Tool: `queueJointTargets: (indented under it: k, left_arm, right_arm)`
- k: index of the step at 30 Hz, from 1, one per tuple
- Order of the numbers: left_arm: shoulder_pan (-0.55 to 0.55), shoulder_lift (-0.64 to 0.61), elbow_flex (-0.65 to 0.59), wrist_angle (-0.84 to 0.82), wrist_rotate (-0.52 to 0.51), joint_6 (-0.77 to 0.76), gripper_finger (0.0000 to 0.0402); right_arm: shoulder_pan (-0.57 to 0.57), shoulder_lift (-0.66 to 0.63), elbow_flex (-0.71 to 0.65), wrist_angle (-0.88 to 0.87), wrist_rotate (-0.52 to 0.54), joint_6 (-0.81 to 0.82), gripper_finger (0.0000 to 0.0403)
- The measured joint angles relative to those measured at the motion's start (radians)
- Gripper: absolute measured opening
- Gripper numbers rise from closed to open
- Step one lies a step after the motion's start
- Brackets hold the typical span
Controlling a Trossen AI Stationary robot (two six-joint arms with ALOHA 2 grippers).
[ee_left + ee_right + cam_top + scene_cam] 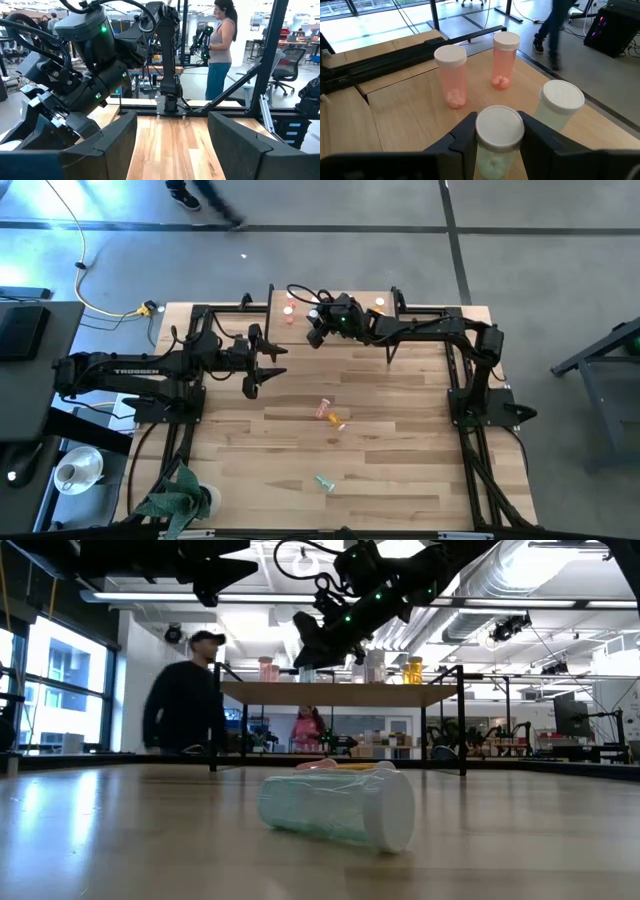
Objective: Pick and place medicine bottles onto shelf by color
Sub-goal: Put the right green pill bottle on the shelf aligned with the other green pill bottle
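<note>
Placement is the step in hand: my right gripper (500, 132) is over the shelf (395, 120) at the table's far edge, fingers clamped on a pale green bottle (499, 135) whose cap shows between them. Just beside it stands another pale green bottle (559, 107); two pink bottles (452, 75) stand farther along. Next I judge I should let go and lift straight up, since the neighbours crowd close. My left gripper (252, 380) waits apart, fingers spread, over the table's left. Three bottles (328, 414) lie mid-table.
</note>
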Motion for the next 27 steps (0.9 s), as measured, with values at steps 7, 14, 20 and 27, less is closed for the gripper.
queueJointTargets:
  k: [7, 14, 20, 27]
  left_arm:
    - [0.000, 0.000, 0.000, 0.000, 0.000, 0.000, 0.0234]
    - [0.000, 0.000, 0.000, 0.000, 0.000, 0.000, 0.0234]
    - [0.000, 0.000, 0.000, 0.000, 0.000, 0.000, 0.0234]
    - [0.000, 0.000, 0.000, 0.000, 0.000, 0.000, 0.0234]
  right_arm:
    - [0.000, 0.005, -0.003, -0.015, 0.044, 0.000, 0.0145]
    - [0.000, 0.003, -0.003, -0.003, 0.045, 0.000, 0.0162]
    - [0.000, 0.002, -0.003, 0.007, 0.040, 0.000, 0.0162]
    - [0.000, -0.015, -0.002, 0.007, 0.013, 0.000, 0.0162]
